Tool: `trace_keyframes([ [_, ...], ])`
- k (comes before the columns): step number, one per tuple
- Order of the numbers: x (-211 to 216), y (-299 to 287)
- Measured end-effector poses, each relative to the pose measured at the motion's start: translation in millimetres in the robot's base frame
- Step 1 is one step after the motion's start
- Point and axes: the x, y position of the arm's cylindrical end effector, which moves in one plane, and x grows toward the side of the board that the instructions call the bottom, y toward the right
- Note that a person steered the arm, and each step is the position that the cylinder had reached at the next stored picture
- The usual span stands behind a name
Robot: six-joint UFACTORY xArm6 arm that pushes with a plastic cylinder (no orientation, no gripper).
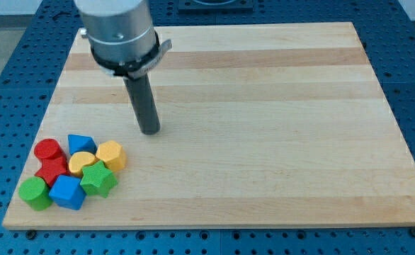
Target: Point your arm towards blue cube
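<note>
Hovering over bare wood, the rod's tip stands above and to the right of the block cluster, touching none of them. The arm carries no claw and holds nothing. The blue cube sits at the cluster's bottom edge, between the green cylinder and green star.

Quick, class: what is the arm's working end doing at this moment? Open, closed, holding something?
My tip: a bare rod with no jaws, holding nothing, touching no block, above and right of the blue cube in the view.
</note>
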Motion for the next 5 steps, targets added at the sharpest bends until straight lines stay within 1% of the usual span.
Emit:
trace_keyframes([
  [1, -17.8, -21.2],
  [2, -8.7, 46.1],
  [3, 44.4, 72.0],
  [4, 111.6, 46.4],
  [5, 148.7, 2.8],
])
